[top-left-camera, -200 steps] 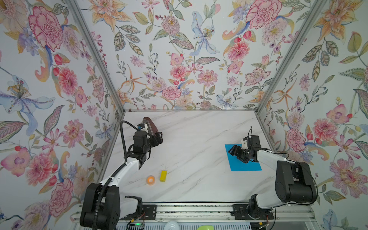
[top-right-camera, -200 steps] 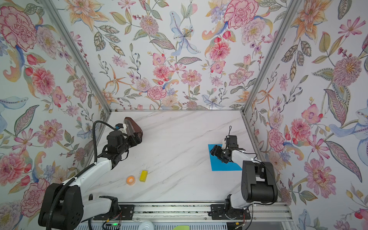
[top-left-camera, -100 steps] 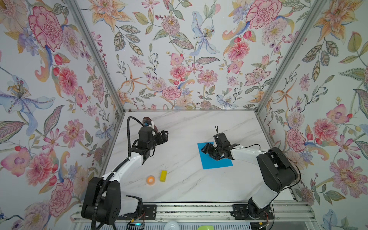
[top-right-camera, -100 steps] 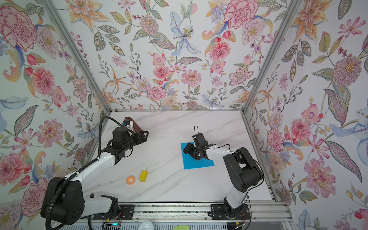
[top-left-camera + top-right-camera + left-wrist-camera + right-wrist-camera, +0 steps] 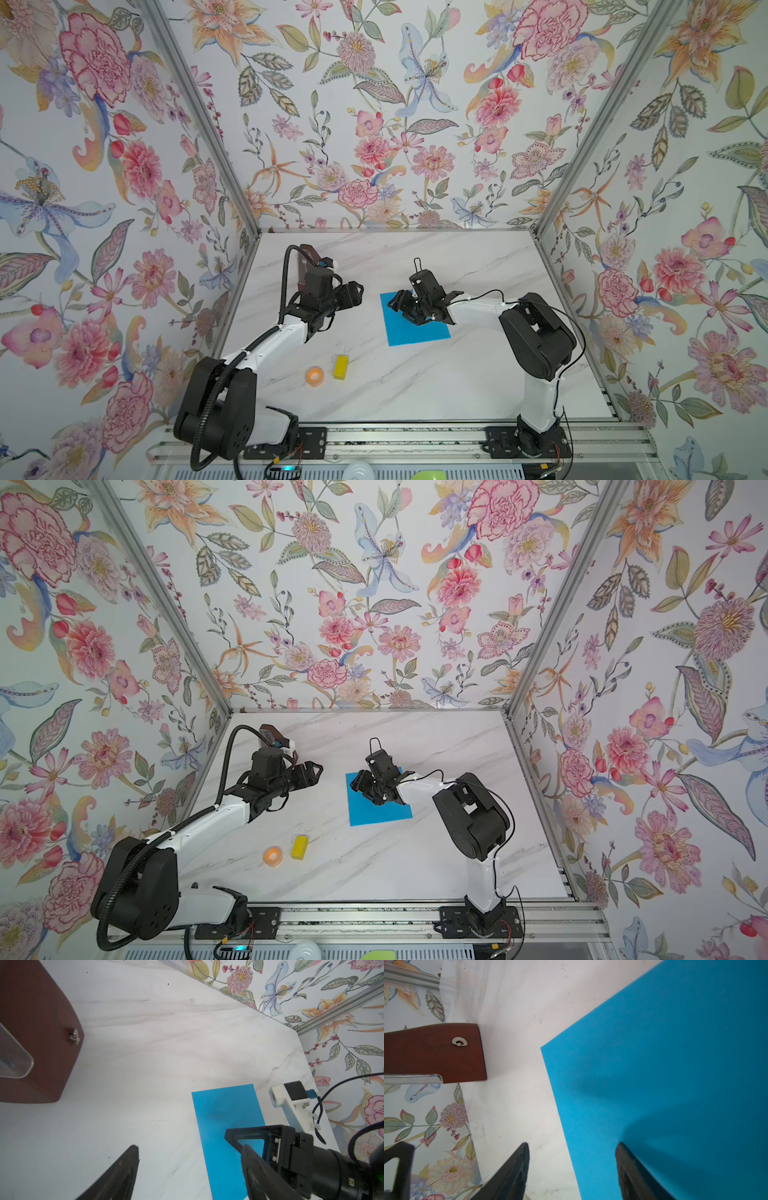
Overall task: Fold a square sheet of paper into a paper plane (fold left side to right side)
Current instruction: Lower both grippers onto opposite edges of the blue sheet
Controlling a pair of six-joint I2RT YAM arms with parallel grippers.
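Floral-papered walls (image 5: 374,124) on three sides; metal corner posts (image 5: 198,124). White marble worktop (image 5: 415,386), evenly lit. Metal rail (image 5: 395,441) along front edge.

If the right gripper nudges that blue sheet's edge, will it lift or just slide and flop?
The blue sheet lies flat on the smooth table, no edge raised, so a push will probably slide it, not lift it. It looks thin, so it will likely droop once lifted. The right gripper stands open astride its edge.
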